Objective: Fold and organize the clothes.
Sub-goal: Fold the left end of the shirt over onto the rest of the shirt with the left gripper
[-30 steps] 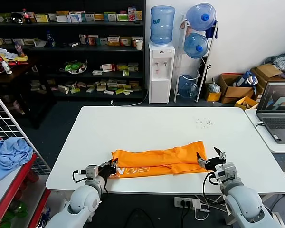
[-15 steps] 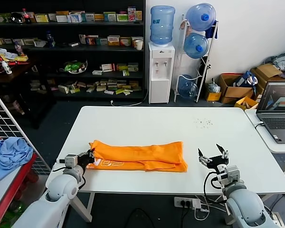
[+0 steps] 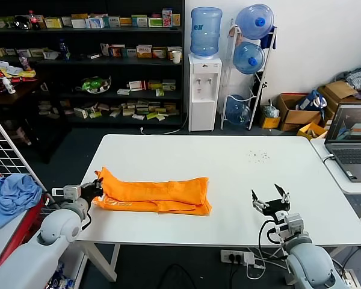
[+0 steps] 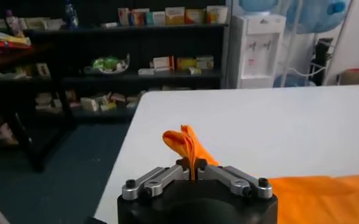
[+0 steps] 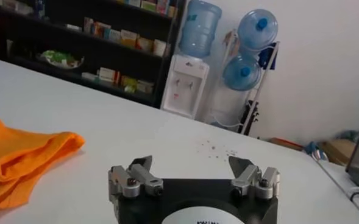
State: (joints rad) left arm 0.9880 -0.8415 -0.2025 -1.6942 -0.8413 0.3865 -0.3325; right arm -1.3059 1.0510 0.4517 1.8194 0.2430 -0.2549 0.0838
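The orange T-shirt point(image 3: 153, 195) lies folded into a long strip on the left half of the white table point(image 3: 240, 174). My left gripper point(image 3: 95, 191) is shut on the shirt's left end at the table's left edge; in the left wrist view the orange fabric point(image 4: 185, 141) stands pinched between its jaws point(image 4: 192, 171). My right gripper point(image 3: 271, 201) is open and empty above the table's front right part, well apart from the shirt. In the right wrist view it point(image 5: 191, 167) is open, with the shirt's right end point(image 5: 21, 158) farther off.
A light blue cloth point(image 3: 12, 195) lies on a red rack left of the table. A laptop point(image 3: 351, 138) sits on a side table at the right. A power strip point(image 3: 237, 257) hangs below the table's front edge. Shelves, a water dispenser point(image 3: 203, 90) and boxes stand behind.
My left gripper has dragged the shirt leftward across the table to the left edge. My right gripper has let go of the shirt's right end and stays open at the front right.
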